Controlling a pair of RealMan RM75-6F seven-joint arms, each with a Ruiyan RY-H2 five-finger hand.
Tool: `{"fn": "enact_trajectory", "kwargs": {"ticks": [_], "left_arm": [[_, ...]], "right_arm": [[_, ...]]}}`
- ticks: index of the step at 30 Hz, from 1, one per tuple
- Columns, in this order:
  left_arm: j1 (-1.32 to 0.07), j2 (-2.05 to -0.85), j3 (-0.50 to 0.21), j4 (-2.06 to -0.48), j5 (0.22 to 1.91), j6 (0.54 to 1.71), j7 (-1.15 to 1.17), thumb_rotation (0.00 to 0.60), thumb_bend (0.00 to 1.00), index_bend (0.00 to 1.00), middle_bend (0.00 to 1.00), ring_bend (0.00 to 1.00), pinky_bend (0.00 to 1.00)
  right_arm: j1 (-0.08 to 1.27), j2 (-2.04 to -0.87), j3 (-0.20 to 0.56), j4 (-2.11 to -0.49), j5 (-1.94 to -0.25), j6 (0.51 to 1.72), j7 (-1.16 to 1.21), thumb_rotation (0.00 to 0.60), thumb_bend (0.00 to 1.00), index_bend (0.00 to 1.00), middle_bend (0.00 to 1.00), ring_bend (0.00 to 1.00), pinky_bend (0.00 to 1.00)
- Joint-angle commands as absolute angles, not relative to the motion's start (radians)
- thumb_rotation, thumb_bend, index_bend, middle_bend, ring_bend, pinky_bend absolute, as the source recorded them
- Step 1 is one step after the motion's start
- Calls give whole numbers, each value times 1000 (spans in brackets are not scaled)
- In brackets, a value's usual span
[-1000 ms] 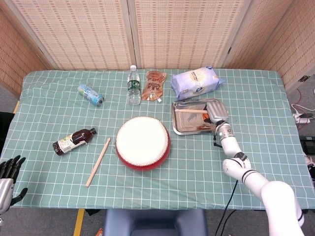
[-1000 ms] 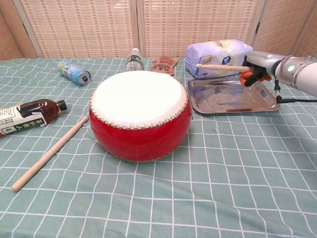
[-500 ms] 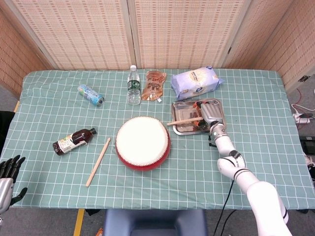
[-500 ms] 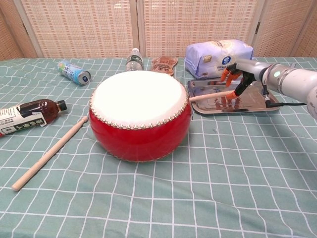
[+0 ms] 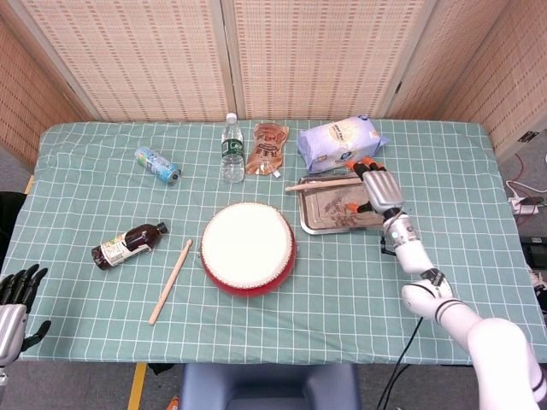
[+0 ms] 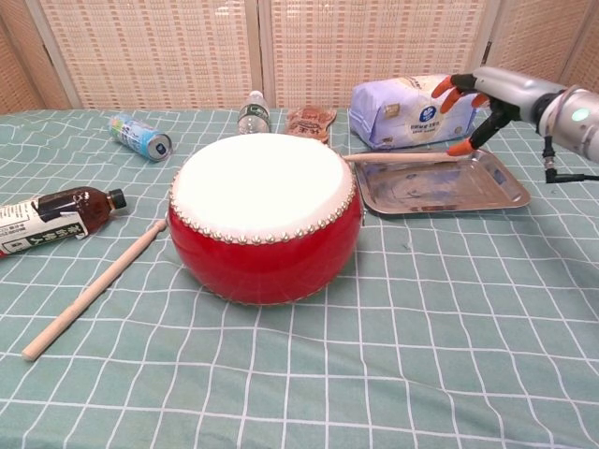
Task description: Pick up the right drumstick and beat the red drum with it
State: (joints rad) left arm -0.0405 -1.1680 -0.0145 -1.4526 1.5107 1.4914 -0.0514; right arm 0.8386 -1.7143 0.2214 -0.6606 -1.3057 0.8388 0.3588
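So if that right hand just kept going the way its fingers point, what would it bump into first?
Probably the blue-white bag. The right hand points toward the table's far side, over the metal tray, with the bag just beyond; depth is hard to judge.

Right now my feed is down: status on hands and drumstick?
Right hand holds right drumstick over tray. Left hand open, off table. Red drum unobstructed.

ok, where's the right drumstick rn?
The right drumstick lies level along the far edge of the metal tray, right of the red drum, by the right robot hand; whether it's gripped is unclear.
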Motion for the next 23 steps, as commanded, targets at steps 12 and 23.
{"fn": "enact_trajectory", "kwargs": {"ticks": [12,23], "left_arm": [[-67,-1166,-37,-1493,1515,1492,-17,600,231,5,0,0,4],[-86,-1163,-49,-1548,1531,1503,42,600,234,5,0,0,4]], "right_arm": [[363,-1213,75,-1427,-1369,1362,93,600,182,185,216,92,179],[147,-1189,-22,-1476,-1462,1570,194,600,183,113,168,59,177]]}}
